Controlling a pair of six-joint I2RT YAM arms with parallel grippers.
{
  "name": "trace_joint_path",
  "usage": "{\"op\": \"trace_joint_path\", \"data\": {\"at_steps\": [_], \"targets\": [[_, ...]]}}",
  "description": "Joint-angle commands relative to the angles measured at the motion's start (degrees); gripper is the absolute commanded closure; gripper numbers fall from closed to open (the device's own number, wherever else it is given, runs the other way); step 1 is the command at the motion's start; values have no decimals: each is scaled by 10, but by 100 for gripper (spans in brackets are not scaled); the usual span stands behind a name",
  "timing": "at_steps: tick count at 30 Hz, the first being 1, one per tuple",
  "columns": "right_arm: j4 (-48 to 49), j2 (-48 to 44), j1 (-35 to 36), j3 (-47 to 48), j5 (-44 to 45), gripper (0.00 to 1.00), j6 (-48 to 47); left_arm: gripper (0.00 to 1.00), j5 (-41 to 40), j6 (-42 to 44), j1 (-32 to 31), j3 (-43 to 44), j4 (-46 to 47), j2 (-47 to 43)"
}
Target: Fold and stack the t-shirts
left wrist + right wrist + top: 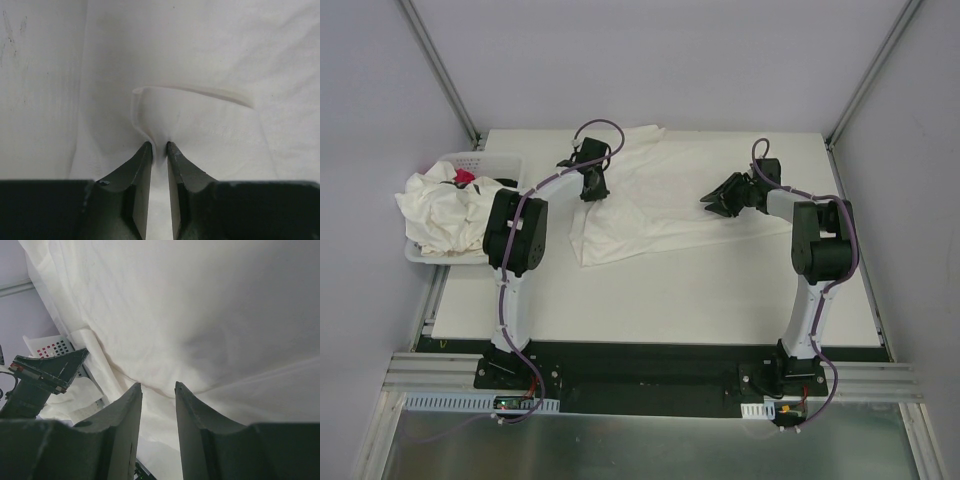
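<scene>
One t-shirt (650, 200) lies opened out and rumpled on the middle of the table (720, 300), its near corner toward the arm bases, its far edge at the back. The left gripper (159, 146) has its jaws nearly together on a small raised pucker of that cloth by the left edge, and the way the fabric gathers between the tips makes it a pinch. The right gripper (157, 386) sits over the shirt's right half, jaws a little apart with cloth at the tips; whether it bites I cannot tell. The fabric looks thin, light and limp, so it will likely sag and drag — best taken at hems or corners, two points at once. Farther left, a heap of t-shirts (440, 215) spills over the basket (480, 160).
</scene>
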Motion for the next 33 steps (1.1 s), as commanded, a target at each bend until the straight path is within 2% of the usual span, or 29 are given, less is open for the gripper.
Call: {"op": "trace_joint_path", "data": {"at_steps": [1,6,8,14,17,18,19,21,22,23,26,33], "targets": [[18,-13,-2,10,-10,65,1,85,19,3,6,10,-3,-1],[18,-13,0,9,-10,65,2,93,26,2,5,0,-4,-10],[21,-13,1,9,-9,65,1,100,26,3,5,-2,-4,-17],[32,-13,7,2,-13,66,7,100,22,12,2,-14,-4,-47],[38,-18,7,-6,-13,66,10,87,17,18,2,-22,-5,-60],[40,-20,7,-7,-13,66,10,79,12,19,2,-22,-6,-62],[40,-21,7,-9,-12,66,10,57,10,25,2,-22,-5,-66],[40,-22,8,-10,-12,66,10,38,-2,35,2,-14,-5,-66],[40,-21,8,-10,-13,66,10,24,-8,45,2,-9,-6,-65],[40,-21,8,-9,-13,66,9,19,-16,49,2,-5,-6,-64],[40,-22,7,-10,-13,66,7,14,-30,62,4,12,-6,-56],[40,-20,6,-9,-12,66,5,16,-30,83,4,54,-5,-23]]}}
